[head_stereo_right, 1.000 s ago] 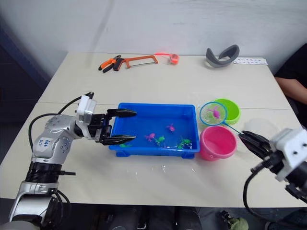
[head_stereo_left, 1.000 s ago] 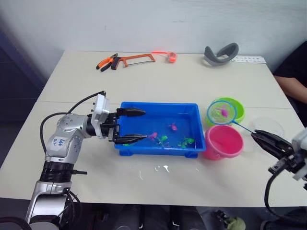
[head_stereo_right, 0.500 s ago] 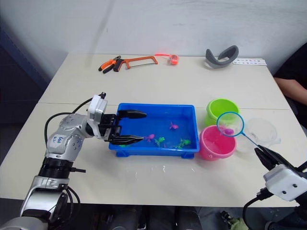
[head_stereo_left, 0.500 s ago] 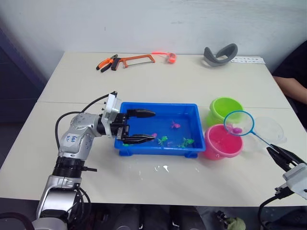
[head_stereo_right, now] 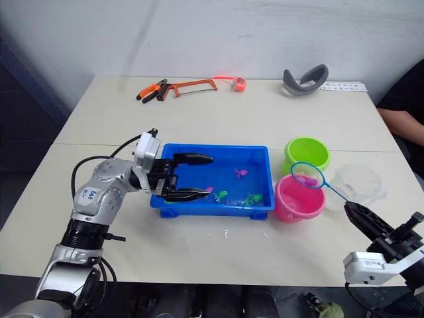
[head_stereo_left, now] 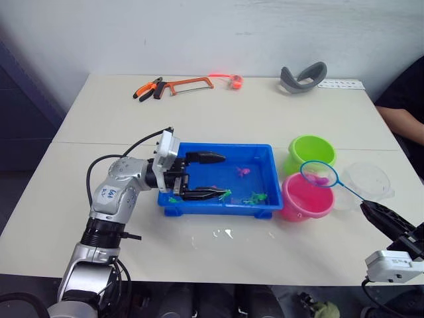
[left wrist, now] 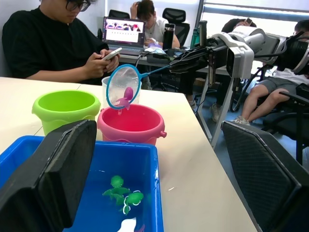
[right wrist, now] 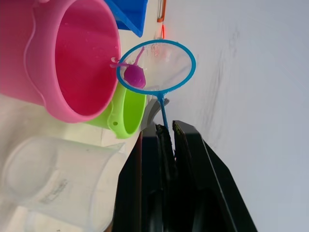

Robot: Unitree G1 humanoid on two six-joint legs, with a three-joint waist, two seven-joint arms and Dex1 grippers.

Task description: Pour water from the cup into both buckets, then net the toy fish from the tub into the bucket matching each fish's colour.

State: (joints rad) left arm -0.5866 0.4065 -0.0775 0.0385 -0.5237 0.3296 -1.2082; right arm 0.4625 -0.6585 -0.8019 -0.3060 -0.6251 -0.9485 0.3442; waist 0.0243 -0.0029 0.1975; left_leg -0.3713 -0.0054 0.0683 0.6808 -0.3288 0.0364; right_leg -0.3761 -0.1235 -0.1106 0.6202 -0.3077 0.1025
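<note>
While right fingers (right wrist: 164, 140) pinch the net (head_stereo_left: 320, 174), left fingers (head_stereo_left: 207, 175) gape over tub (head_stereo_left: 265, 211).

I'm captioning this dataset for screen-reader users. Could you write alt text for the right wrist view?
The right gripper, shut on a thin blue handle, holds a round blue-rimmed mesh net with a small magenta toy fish in it at the rim of a pink plastic bucket. A lime green bucket and a clear plastic cup sit alongside.

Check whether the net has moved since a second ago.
Yes. The net, with a pink fish in it, has swung from over the green bucket to the rim of the pink bucket, toward the robot.
</note>
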